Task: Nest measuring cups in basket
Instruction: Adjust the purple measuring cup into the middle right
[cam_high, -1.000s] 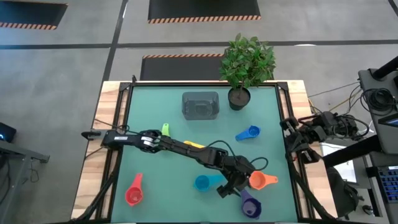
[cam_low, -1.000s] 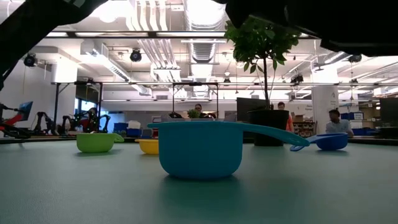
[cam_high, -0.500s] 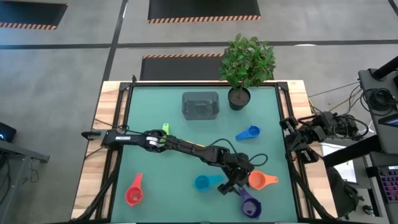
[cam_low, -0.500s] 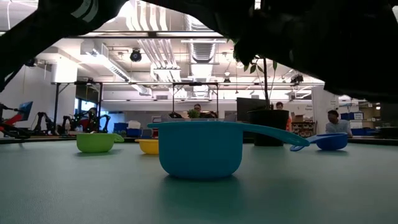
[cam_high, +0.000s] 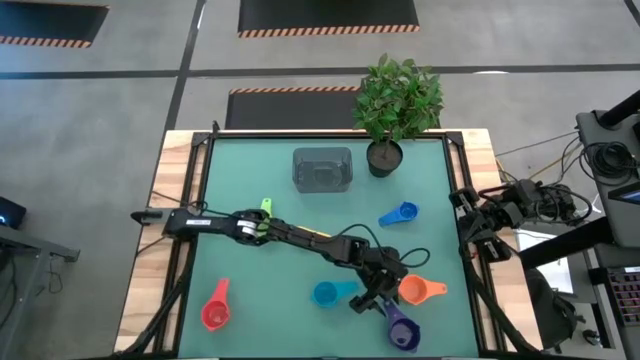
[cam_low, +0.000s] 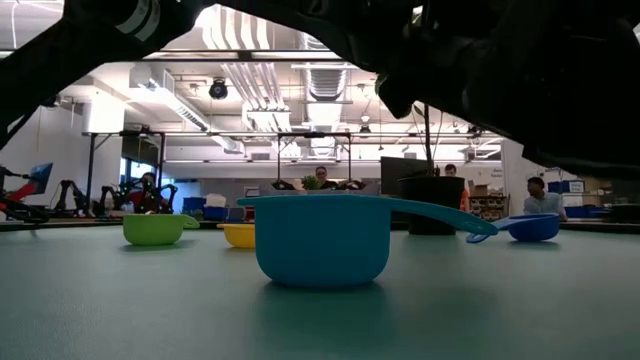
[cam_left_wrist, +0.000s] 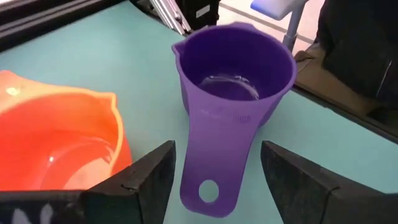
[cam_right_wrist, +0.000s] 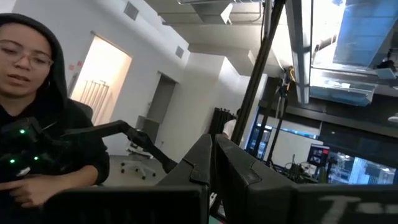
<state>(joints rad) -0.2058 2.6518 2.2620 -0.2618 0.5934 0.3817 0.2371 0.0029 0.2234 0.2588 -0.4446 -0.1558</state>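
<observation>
The jaws of the left gripper (cam_left_wrist: 214, 177) are seen apart, straddling the flat handle of the purple cup (cam_left_wrist: 233, 81), with neither finger touching it yet. Compared with a second ago, the gap has been narrowed somewhat and the arm has been drawn slightly nearer the cup, so a closing on the handle is judged to be under way. The purple cup (cam_high: 403, 331) stands upright on the table (cam_high: 260, 270), well apart from the basket (cam_high: 322, 168) and at the opposite, near edge. The orange cup (cam_left_wrist: 56, 143) lies just beside the purple one, close to one finger, so a brush against it is a risk.

Nearer the basket lie a blue cup (cam_high: 398, 214), another blue cup (cam_high: 326, 293), the yellow cup (cam_low: 238, 235) and the green cup (cam_low: 153, 229); the red cup (cam_high: 215, 311) lies far off. Nothing is seen in the basket, so the nesting is judged barely begun.

The right gripper (cam_right_wrist: 211, 165) is held shut and parked above the table's edge, beyond the blue cup from the basket.
</observation>
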